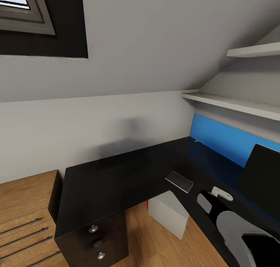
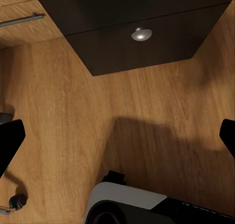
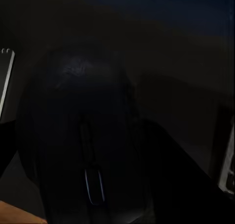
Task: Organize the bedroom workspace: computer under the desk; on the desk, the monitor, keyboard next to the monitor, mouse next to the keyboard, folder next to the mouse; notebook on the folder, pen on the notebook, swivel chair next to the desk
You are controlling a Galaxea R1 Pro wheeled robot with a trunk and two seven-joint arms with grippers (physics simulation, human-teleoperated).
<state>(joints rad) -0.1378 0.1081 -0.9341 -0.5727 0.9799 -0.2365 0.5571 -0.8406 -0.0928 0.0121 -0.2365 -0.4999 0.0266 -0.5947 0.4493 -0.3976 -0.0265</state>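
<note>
Wooden drawer chest [image 1: 23,216] at far left, touching the desk [image 1: 105,189]. Desk's drawer-side top bare to its front edge; open plank floor [image 2: 73,116] beneath. Left gripper [image 2: 120,136] spread wide over that floor. Computer [image 1: 169,214], light grey, under the desk corner. Black mouse [image 3: 83,140] fills right gripper's view, resting on desk; grip state cannot be told.

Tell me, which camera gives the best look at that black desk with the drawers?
The head view: it takes in most of the desk, its L-shaped black top and silver-knobbed drawers. The left wrist view catches a corner of the drawer unit with one knob above the wood floor. The right wrist view shows a dark surface behind the mouse, probably the desktop.
</note>
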